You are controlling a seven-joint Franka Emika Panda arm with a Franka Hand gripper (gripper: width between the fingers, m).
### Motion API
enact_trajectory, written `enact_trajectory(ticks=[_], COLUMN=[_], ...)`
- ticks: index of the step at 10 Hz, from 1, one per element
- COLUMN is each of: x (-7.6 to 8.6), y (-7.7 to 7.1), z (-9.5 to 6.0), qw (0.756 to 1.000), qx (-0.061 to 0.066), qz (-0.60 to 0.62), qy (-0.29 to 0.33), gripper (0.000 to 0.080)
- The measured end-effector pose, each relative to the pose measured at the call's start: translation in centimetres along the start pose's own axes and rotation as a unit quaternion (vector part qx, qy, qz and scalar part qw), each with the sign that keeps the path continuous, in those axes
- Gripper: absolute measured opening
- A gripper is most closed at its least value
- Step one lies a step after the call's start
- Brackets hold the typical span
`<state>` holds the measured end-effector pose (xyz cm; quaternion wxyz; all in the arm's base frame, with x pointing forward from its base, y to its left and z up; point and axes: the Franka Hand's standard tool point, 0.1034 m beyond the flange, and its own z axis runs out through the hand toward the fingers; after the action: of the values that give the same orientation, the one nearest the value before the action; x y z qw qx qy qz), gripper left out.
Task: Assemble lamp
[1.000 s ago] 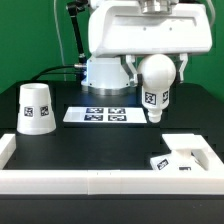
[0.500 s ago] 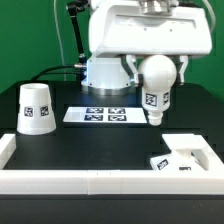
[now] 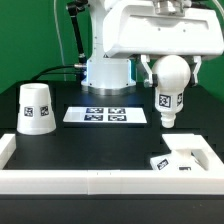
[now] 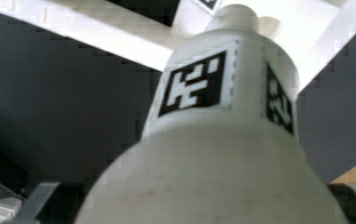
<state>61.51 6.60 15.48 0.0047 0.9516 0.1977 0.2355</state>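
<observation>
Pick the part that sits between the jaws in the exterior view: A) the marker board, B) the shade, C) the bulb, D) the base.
C: the gripper has its jaws closed on either side of the ball top of the bulb, while the shade and the base sit apart from it.

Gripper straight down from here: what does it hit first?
The gripper is shut on the bulb, so the bulb's tip leads: probably the base below, or the table beside it; depth unclear.
</observation>
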Motion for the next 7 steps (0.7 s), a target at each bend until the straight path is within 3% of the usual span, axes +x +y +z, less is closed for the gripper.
enact_trajectory(ticks=[2,3,7], x=[-0.1,-0.1,0.3], y=[0.0,0.3,-1.3], z=[0.1,0.2,0.9], qw=[1.000,0.999,0.999], qx=[-0.001,-0.019,-0.018], qz=[0.001,-0.005,-0.010], qy=[0.000,0.028,0.040], gripper=[0.0576,0.0576,0.0576])
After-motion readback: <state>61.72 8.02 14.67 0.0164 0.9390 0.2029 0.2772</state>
